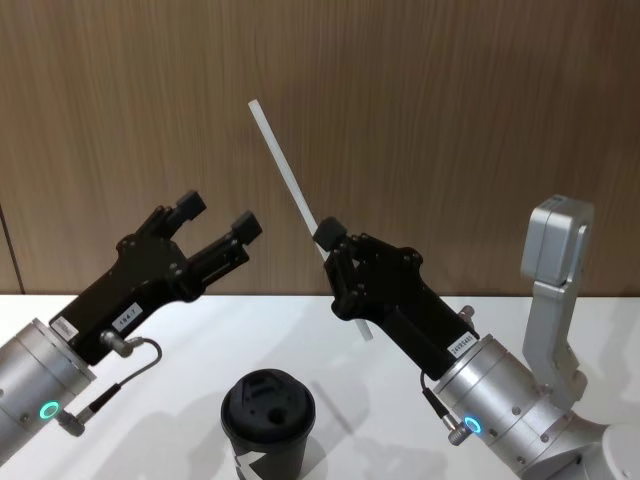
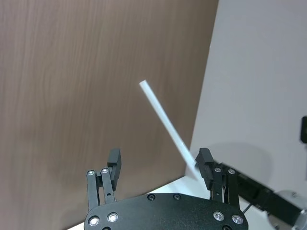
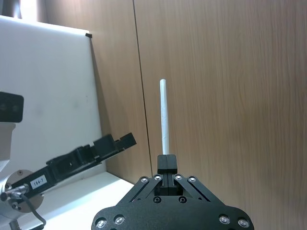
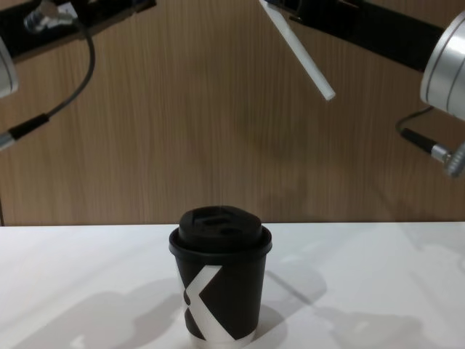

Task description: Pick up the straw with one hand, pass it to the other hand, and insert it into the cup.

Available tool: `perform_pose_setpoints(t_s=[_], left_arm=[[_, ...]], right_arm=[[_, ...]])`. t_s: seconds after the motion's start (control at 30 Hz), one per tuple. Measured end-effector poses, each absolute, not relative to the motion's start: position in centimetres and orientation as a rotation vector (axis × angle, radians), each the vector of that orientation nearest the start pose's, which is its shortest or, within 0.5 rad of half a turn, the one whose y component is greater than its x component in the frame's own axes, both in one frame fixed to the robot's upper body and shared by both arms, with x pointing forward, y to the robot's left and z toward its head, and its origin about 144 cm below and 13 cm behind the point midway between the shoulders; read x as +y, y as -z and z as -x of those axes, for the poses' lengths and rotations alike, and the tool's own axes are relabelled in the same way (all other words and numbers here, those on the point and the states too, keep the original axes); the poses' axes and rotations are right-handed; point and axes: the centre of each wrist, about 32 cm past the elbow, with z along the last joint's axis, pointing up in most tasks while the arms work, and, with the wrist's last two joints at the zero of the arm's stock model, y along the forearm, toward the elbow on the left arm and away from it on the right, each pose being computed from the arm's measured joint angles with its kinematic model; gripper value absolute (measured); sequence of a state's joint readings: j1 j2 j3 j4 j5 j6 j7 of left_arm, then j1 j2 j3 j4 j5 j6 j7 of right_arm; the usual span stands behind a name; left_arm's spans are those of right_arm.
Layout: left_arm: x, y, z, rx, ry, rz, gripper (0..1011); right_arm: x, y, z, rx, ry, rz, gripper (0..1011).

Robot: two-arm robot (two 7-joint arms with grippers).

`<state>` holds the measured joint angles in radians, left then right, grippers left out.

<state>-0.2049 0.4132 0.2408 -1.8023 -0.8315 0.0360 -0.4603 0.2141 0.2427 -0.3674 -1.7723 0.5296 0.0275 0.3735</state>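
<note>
My R gripper (image 1: 330, 238) is clamped tight on the straw (image 1: 291, 176), w/ more of its length above the fingers than below; the straw hangs in the air, tilted, top end leaning toward my left, well above the cup (image 1: 267, 412) and a bit to its right; my L gripper (image 1: 216, 216) is raised opposite, jaws spread wide, holding nothing, near the straw but apart from it; cup stands upright on the white table (image 1: 280, 330), lid on.
</note>
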Motion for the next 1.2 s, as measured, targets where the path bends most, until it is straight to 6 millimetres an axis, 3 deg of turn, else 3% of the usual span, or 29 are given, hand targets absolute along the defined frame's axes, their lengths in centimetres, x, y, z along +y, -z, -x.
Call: perform_pose_setpoints(t_s=[1.2], left_arm=[[21.7, -128.5, -51.8, 0.269, -0.545, 0.594, 1003]], right_arm=[[-16.9, -125.5, -48.1, -0.040, 0.730, -0.358, 0]])
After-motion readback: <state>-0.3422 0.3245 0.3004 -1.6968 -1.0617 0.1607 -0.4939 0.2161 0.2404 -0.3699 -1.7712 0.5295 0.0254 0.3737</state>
